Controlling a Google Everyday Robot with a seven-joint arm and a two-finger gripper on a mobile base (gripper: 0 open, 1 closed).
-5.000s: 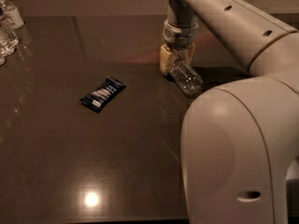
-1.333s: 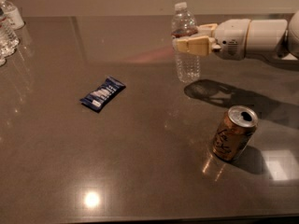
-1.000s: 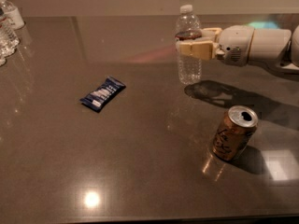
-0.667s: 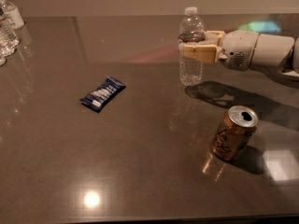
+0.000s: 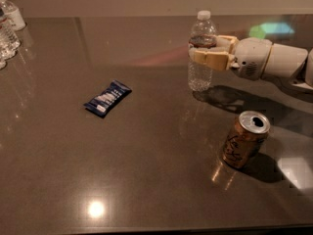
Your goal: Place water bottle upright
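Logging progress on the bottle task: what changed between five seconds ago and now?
The water bottle, then lying under the gripper, now stands upright, held at its label band by the gripper reaching in from the right; over the last second both drifted slightly right. The snack packet, gold can and left-edge bottles stayed put.

Arm [image 5: 279,60] extends in from right, horizontal; gripper [image 5: 202,50] upper centre-right, fingers [image 5: 210,59] clamped round water bottle [image 5: 200,77].
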